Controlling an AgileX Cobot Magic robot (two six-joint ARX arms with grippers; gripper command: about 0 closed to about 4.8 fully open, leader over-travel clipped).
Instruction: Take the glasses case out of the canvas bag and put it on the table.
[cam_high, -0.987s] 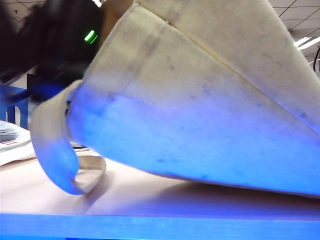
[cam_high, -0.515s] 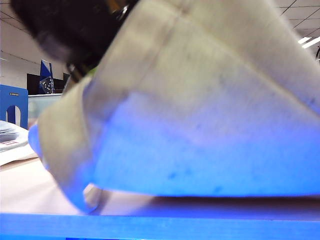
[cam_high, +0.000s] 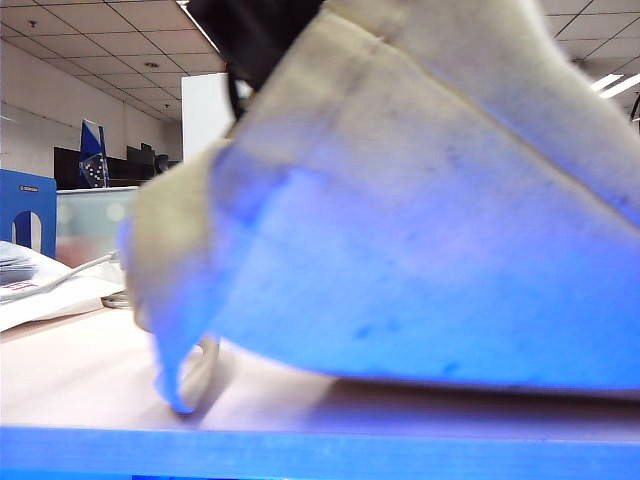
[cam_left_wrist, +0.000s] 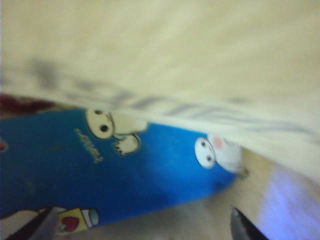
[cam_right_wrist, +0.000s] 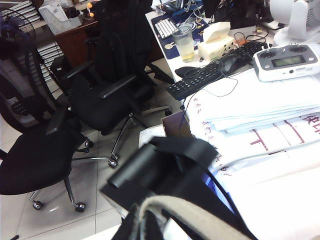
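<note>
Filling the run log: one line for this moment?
left gripper: open, inside bag, at case | right gripper: shut on bag strap | case: in bag

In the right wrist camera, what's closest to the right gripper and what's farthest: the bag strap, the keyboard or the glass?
1. Strap of the cream canvas bag, right at the shut right gripper.
2. Black computer keyboard, well beyond the strap.
3. Clear glass of pale drink, behind the keyboard.
The open left gripper is inside the bag, by the blue glasses case.

soft cream cloth canvas bag (cam_high: 420, 200), glossy blue glasses case (cam_left_wrist: 125, 175)
</note>
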